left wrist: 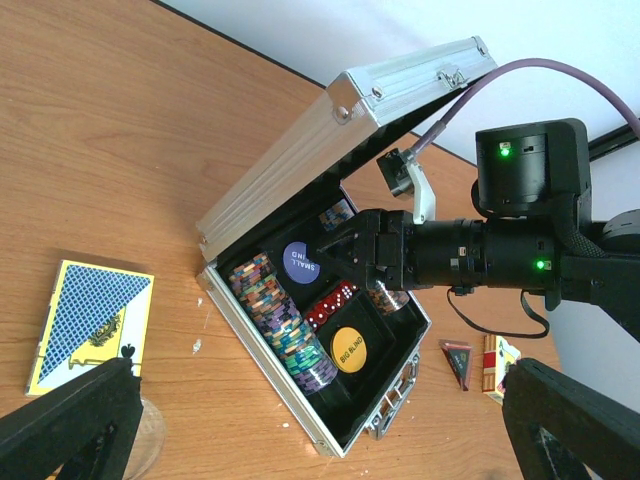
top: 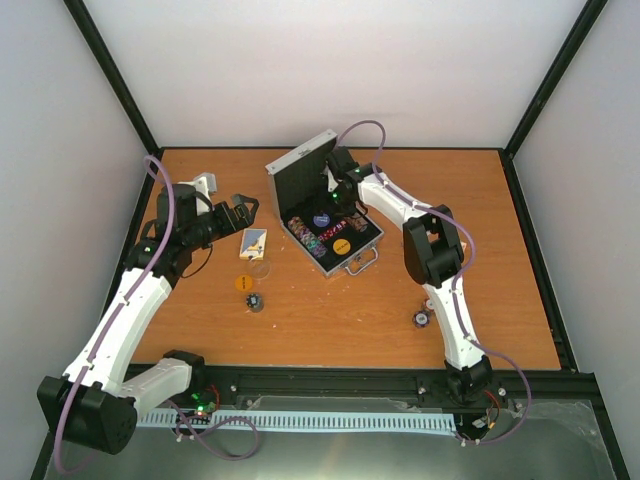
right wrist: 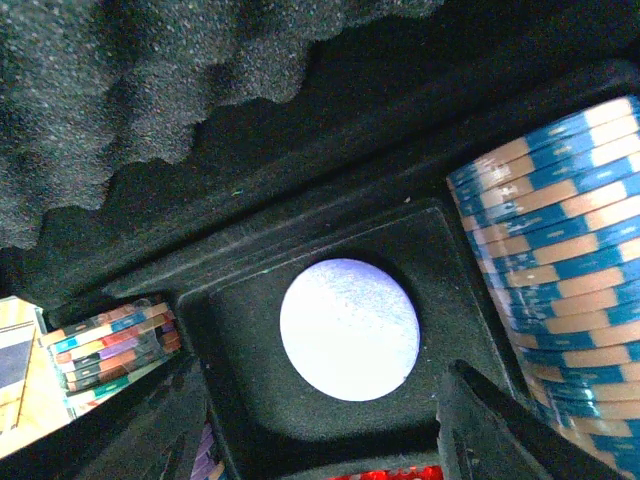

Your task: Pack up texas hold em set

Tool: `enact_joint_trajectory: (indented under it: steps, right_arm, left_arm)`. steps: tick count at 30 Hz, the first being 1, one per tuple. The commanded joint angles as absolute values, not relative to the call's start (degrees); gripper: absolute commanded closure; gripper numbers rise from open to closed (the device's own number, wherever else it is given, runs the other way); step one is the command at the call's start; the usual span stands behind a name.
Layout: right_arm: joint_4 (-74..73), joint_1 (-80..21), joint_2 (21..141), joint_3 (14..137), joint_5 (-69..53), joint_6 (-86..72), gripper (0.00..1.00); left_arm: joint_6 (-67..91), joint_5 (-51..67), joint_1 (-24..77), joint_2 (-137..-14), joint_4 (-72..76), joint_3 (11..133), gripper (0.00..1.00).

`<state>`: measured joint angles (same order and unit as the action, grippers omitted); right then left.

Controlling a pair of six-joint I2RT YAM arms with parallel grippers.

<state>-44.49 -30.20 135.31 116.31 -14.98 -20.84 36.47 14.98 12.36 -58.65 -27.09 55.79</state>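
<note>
gaping right pincer over purple disc

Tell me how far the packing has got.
Done: stacked chips, red dice, orange disc and purple disc lie in the open case. In hand: nothing; right gripper open over the purple disc, left gripper open near the card box. Left: that box, loose chips, shutting the case.
</note>
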Motion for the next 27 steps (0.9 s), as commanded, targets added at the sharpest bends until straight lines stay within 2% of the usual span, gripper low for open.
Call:
enact_joint_trajectory:
  steps: [1,8,11,17,22,27]
  right_arm:
    - [-45.1,-30.8,136.0,118.2,-14.1,-20.9,0.35]
    - [-46.5,-30.8,129.6,113.8,-12.4,-18.7,0.35]
    - [-45.2,-30.8,122.3,104.7,-11.0,-17.7,0.34]
    - [-44.2,-28.9,105.0,85.5,-5.0,-16.2,0.25]
    - [-45.2,-20.3,93.6,72.8,-1.1,-17.6,0.14]
    - [-45.7,-7.4,90.9,67.4,1.1,-19.5,0.07]
  left_arm:
    - [35.5,14.7,12.2,-58.1,-27.9,58.4,0.0]
    - [35.5,13.0,12.2,-57.4,-28.2,58.8,0.0]
    - [35.6,12.7,12.2,-57.4,-28.1,58.6,0.0]
    - [35.1,11.9,12.2,-58.2,-27.8,58.8,0.0]
    - [34.1,11.2,12.2,-58.7,-27.6,59.6,0.0]
    - [34.4,11.5,12.2,-59.2,-27.5,59.9,0.0]
